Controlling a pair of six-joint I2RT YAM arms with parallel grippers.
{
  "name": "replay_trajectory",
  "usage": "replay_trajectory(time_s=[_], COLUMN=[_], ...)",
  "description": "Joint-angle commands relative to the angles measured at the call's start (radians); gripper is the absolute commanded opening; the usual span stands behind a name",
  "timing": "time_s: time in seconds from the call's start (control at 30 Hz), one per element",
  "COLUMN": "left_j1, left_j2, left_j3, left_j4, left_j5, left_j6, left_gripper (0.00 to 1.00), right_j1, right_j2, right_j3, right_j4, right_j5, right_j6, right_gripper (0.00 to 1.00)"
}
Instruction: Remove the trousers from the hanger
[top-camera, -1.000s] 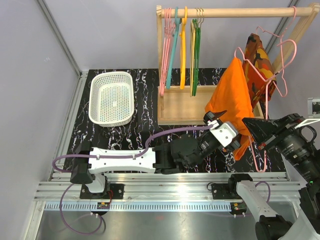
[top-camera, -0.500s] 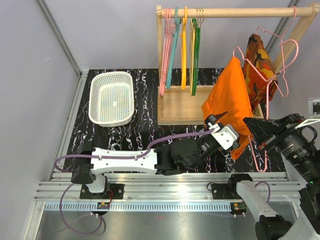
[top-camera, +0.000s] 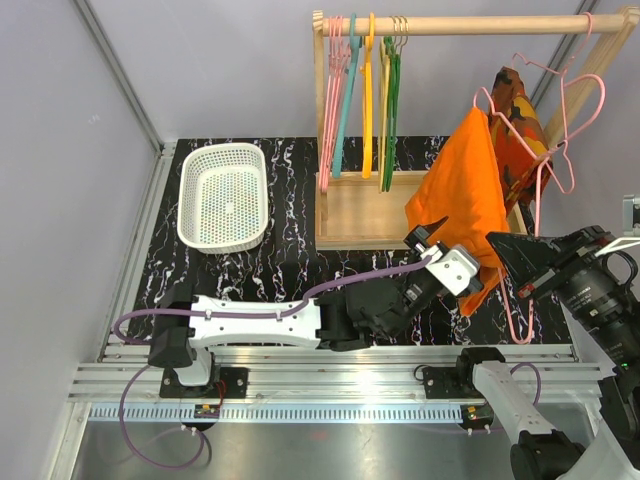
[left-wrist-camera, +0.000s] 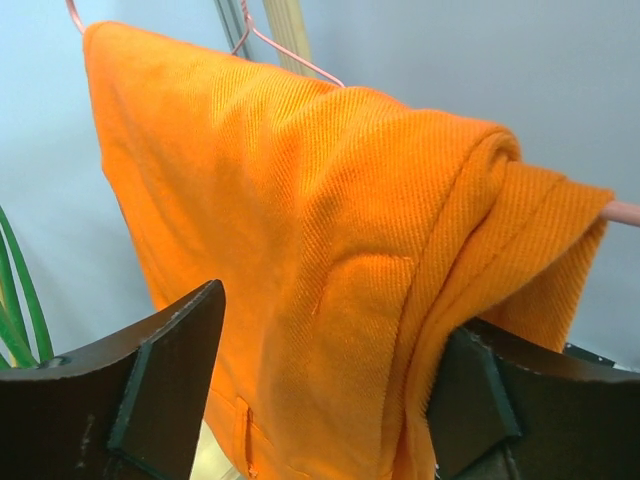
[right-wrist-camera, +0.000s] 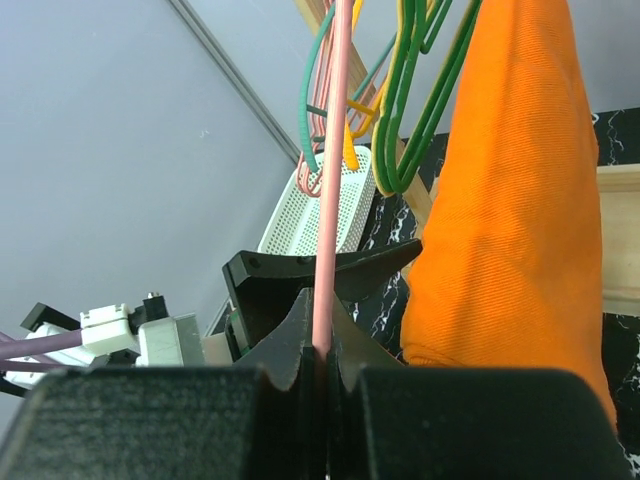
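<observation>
The orange trousers (top-camera: 465, 190) hang folded over the thin pink wire hanger (top-camera: 519, 322), in the air in front of the rack's right end. My left gripper (top-camera: 455, 245) is at their lower part. In the left wrist view its jaws stand wide apart, with the cloth (left-wrist-camera: 320, 250) hanging between them; the right finger touches a thick fold. A bit of pink wire (left-wrist-camera: 620, 212) shows past the fold. My right gripper (top-camera: 520, 268) is shut on the hanger's wire (right-wrist-camera: 335, 150), beside the trousers (right-wrist-camera: 510, 200).
A wooden rail rack (top-camera: 365, 210) holds several pink, teal, yellow and green hangers (top-camera: 365, 100). A camouflage garment (top-camera: 515, 120) hangs at the rack's right end, behind the trousers. A white basket (top-camera: 225, 195) stands at the back left.
The hanger's hook has risen and shifted slightly right. The trousers swung a little left, then back. My left gripper crept forward along the cloth.
</observation>
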Motion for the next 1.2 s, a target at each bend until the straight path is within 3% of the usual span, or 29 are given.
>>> replay_trajectory(time_s=[0.0,0.1,0.27,0.4,0.7,0.83,1.17], left_j1=[0.010,0.010,0.010,0.010,0.009,0.007,0.010], left_j2=[0.031,0.045,0.070,0.067,-0.024,-0.053,-0.093], left_j3=[0.070,0.099,0.153,0.165,0.115,0.147,0.276], left_j4=[0.088,0.091,0.089,0.085,0.126,0.089,0.013], left_j5=[-0.067,-0.073,-0.102,-0.093,-0.061,-0.096,-0.084], left_j6=[-0.027,-0.048,-0.042,-0.047,-0.079,-0.094,-0.062], left_gripper=[0.79,0.80,0.46,0.30,0.23,0.10,0.00], right_j1=[-0.003,-0.003,-0.003,-0.003,-0.002,-0.002,-0.002], right_j2=[-0.029,-0.036,-0.039,-0.039,-0.057,-0.072,-0.147], right_j3=[0.022,-0.001,-0.004,-0.019,-0.157,-0.243,-0.403], right_j4=[0.284,0.296,0.289,0.255,0.203,0.191,0.123], right_j5=[-0.046,-0.046,-0.043,-0.014,0.045,0.057,0.131], right_j6=[0.003,0.017,0.009,-0.017,-0.078,-0.100,-0.156], right_gripper=[0.00,0.00,0.00,0.00,0.00,0.00,0.00])
